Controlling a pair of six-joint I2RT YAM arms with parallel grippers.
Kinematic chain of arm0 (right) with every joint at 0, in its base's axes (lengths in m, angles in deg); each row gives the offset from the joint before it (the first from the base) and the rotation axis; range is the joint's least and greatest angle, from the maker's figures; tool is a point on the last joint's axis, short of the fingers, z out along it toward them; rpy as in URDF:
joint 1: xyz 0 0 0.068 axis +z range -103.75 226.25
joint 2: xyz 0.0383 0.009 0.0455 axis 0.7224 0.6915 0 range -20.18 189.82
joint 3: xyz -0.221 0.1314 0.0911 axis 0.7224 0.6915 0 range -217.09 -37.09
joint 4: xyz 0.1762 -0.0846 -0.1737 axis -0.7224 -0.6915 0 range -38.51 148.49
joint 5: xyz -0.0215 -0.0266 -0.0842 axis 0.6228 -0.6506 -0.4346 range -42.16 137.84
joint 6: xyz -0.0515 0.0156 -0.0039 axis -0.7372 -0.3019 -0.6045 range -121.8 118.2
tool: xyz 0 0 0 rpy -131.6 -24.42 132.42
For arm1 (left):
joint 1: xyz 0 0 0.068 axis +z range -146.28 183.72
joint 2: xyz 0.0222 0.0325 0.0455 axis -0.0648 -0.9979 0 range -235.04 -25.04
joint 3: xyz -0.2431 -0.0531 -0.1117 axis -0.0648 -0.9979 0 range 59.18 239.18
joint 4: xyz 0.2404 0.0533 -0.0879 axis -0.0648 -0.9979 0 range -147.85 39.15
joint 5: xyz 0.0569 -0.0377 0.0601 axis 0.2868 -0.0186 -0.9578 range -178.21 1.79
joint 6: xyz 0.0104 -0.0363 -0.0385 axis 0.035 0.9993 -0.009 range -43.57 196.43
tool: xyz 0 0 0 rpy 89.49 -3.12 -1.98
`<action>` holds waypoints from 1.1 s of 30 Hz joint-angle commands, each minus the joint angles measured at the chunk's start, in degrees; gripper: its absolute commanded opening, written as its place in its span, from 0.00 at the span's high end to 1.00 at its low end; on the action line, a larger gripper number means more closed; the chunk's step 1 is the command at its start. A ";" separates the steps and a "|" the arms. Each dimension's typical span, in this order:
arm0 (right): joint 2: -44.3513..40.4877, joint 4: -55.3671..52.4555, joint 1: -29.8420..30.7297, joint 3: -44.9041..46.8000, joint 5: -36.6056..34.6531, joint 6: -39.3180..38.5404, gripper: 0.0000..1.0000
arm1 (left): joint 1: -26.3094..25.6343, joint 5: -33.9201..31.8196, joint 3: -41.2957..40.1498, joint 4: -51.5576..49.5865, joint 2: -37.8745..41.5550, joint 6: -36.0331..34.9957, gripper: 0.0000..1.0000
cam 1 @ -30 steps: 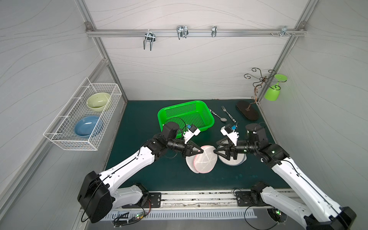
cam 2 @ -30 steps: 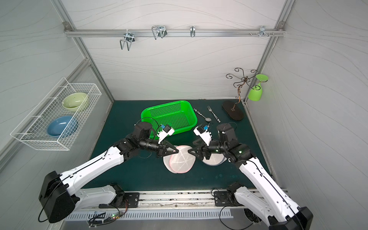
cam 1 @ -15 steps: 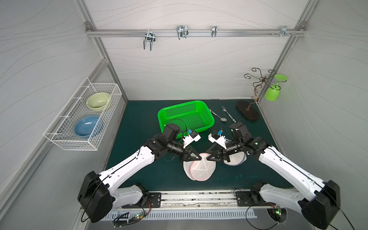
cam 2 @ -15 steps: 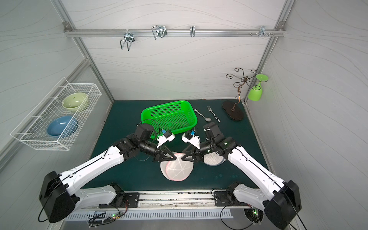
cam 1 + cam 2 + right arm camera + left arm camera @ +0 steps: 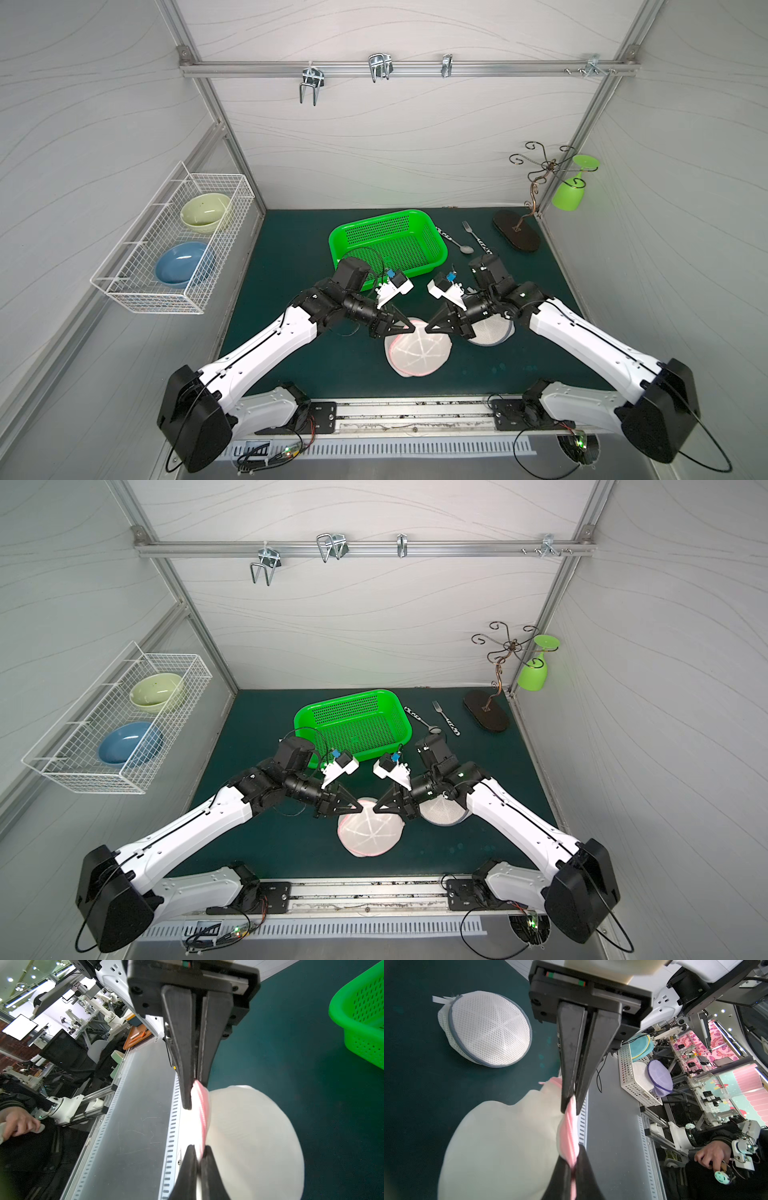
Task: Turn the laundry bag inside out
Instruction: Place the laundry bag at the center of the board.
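Laundry bag (image 5: 417, 353): white dome with pink trim, on the desk (image 5: 291, 257), on the robot's side of the green basket (image 5: 388, 245) and clear of it.

Left tool (image 5: 411, 330): jaws closed to a sliver on the pink rim. In the left wrist view the trim is bunched between its fingers (image 5: 564, 1169).

Right tool (image 5: 429, 330): also clamped on the same rim, tips facing the left tool and very near it. Both grips sit on the bag's basket-side edge. The rest of the bag seems to rest on the desk.

Further out: a second bag (image 5: 492, 332), white mesh with grey trim, lies under the right arm, just beside the pink one.

Reading: both holds look set, and the mouth is not yet spread.

What could go wrong:
- The trim is thin and slick-looking. A sharp pull apart could strip it out of one tool, and the bag would drop back shut.
- I cannot tell whether each tool holds one layer or both. If both layers are pinched, pulling will stretch the rim without opening it.
- The tips are close together, so a small drift inward would knock them against each other.
- The right arm passes over the grey-trimmed bag and could drag it if it swings low.
- The domed shape may spring back midway through the turn.
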 commanded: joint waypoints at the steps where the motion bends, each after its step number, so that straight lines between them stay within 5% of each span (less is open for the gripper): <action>1: 1.59 6.02 1.18 0.89 3.10 4.28 1.00 | 0.62 -2.81 1.82 0.88 2.72 -1.04 0.81; 5: 3.53 11.98 2.34 2.34 3.88 9.40 1.00 | 1.45 -9.09 1.00 0.62 6.24 -1.08 0.45; 9: 6.91 17.13 3.40 2.80 3.79 13.00 1.00 | 2.96 -19.42 0.35 0.45 11.09 -0.93 0.26; 14: 12.73 22.18 3.66 2.31 1.91 16.63 1.00 | 4.73 -36.51 -1.28 2.71 17.12 0.10 0.19; 23: 23.37 19.50 1.67 -1.22 -15.53 15.77 1.00 | 9.82 -56.40 -5.34 4.69 22.49 9.45 0.16; 30: 27.53 15.06 1.19 -5.19 -28.85 15.58 0.56 | 12.20 -65.19 -9.57 4.85 24.00 18.24 0.12; 33: 23.85 12.88 -0.68 -5.83 -31.25 15.66 0.46 | 13.64 -68.25 -11.00 4.75 24.46 19.95 0.11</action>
